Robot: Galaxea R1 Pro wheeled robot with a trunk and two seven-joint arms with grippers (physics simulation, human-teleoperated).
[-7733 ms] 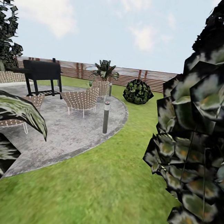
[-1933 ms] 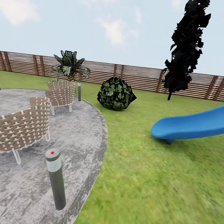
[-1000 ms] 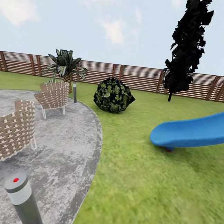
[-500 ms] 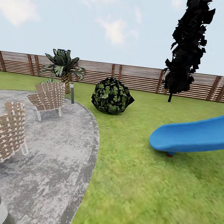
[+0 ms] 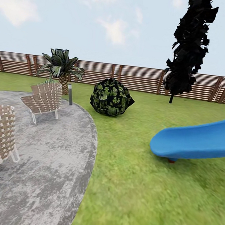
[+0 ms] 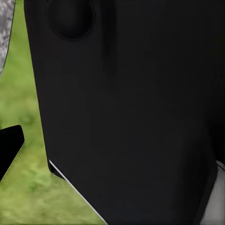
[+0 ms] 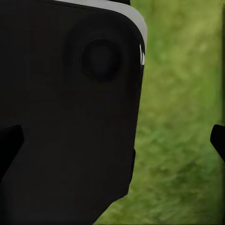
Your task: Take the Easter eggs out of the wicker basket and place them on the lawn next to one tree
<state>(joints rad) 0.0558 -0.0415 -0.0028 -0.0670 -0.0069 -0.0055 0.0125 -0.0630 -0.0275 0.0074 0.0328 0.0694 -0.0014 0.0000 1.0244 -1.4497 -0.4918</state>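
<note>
Patio (image 5: 49,175) left, slide (image 5: 196,139) right, on lawn (image 5: 135,192).

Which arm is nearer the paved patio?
Left, probably. The paved patio lies on the robot's left, its grey edge shows in the left wrist view; the right wrist view shows lawn.

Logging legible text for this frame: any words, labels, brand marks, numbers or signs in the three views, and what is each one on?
None: no words, numbers, labels or signs can be read in these views.
The slat fence, blue slide, woven chairs, bollard light and grey patio carry no visible markings.
The dark robot body in the left wrist view and right wrist view is plain, with no lettering to make out.
</note>
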